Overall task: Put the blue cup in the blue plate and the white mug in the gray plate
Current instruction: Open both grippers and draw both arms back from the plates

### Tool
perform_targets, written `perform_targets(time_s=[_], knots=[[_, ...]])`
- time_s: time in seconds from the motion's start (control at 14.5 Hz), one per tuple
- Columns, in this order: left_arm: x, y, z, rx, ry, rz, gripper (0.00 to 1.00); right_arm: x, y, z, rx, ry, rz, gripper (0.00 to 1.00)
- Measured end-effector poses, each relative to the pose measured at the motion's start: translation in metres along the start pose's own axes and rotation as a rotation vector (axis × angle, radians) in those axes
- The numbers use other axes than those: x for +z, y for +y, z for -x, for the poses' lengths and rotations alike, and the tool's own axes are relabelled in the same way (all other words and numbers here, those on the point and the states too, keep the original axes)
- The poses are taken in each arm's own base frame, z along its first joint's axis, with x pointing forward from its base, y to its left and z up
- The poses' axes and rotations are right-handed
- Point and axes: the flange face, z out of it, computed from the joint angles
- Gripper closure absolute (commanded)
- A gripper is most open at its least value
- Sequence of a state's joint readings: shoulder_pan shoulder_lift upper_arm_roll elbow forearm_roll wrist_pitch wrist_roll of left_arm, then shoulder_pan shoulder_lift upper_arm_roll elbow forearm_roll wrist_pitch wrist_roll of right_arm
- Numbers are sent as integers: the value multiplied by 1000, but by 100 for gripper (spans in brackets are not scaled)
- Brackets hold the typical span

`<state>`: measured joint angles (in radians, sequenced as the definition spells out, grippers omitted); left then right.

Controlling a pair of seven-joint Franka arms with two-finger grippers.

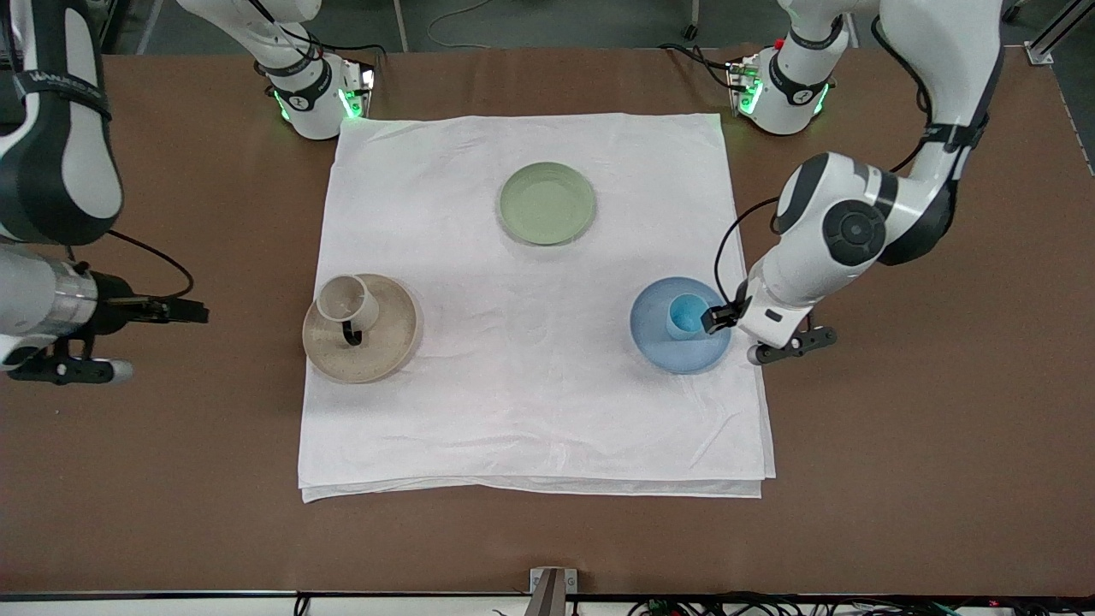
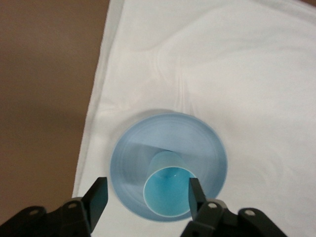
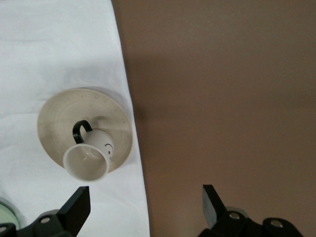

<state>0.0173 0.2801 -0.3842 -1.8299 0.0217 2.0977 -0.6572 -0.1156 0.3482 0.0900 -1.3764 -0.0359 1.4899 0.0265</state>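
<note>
The blue cup [image 1: 687, 315] stands upright in the blue plate [image 1: 654, 329] at the left arm's end of the cloth. My left gripper [image 1: 719, 318] is open high above the plate's edge. In the left wrist view its fingers [image 2: 98, 195] stand wide, one by the blue cup's [image 2: 168, 190] rim, over the blue plate [image 2: 133, 158]. The white mug [image 1: 346, 301] stands in the gray plate [image 1: 385, 342]. My right gripper [image 1: 184, 312] is open and empty over the bare table beside that plate. The right wrist view shows the white mug [image 3: 89, 160] on the gray plate [image 3: 57, 118].
A sage-green plate [image 1: 547, 204] lies empty on the white cloth [image 1: 530, 411], nearer the robots' bases. Brown tabletop [image 1: 898, 428] surrounds the cloth on all sides.
</note>
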Motion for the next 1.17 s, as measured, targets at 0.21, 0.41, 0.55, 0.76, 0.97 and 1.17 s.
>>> perform_targets(time_s=[0.21, 0.41, 0.55, 0.76, 0.97, 1.17], knots=[[-114, -30, -25, -39, 37, -32, 0, -51, 9, 19, 14, 10, 19, 0], [-186, -68, -39, 53, 117, -85, 0, -65, 8, 24, 19, 20, 18, 0], [-213, -94, -39, 126, 120, -106, 0, -68, 4, 27, 14, 11, 17, 0], [-243, -122, -29, 217, 118, -137, 0, -75, 0, 33, 4, 23, 18, 0], [-270, -143, -10, 267, 92, -140, 0, -81, -5, 46, -18, 39, 25, 0], [-285, -168, 3, 288, 56, -117, 0, -80, 13, 66, -36, 67, 7, 0]])
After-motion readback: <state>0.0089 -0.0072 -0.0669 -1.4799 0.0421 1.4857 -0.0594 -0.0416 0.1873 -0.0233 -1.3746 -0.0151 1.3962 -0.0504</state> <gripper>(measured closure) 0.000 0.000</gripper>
